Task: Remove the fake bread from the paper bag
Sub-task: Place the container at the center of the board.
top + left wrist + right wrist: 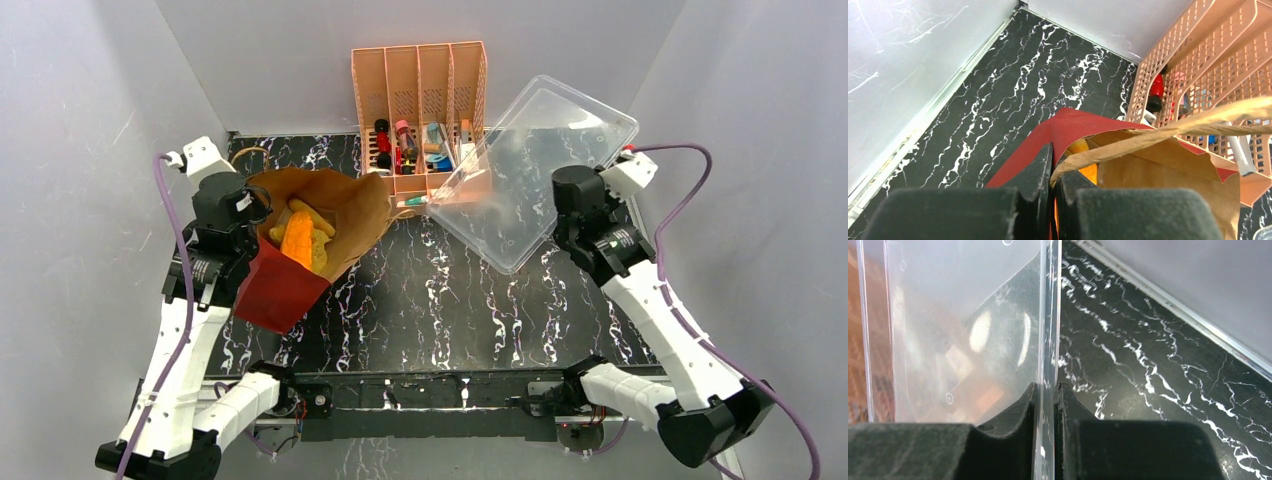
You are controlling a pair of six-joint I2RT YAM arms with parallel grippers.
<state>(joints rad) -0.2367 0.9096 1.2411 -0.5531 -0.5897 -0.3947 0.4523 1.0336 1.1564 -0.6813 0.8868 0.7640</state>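
— So which step was this?

— An early one, by the look of it. The left hand was clamped shut on the rim of the paper bag. The bag was tipped at the left of the table with its mouth open. The bread lay inside, none of it out.

— And the other arm?

— The right hand was nearly closed, pinching the edge of a clear tray tilted up by the pink organizer. Next it would likely need to bring that tray to the bag's mouth, or release it and reach in.
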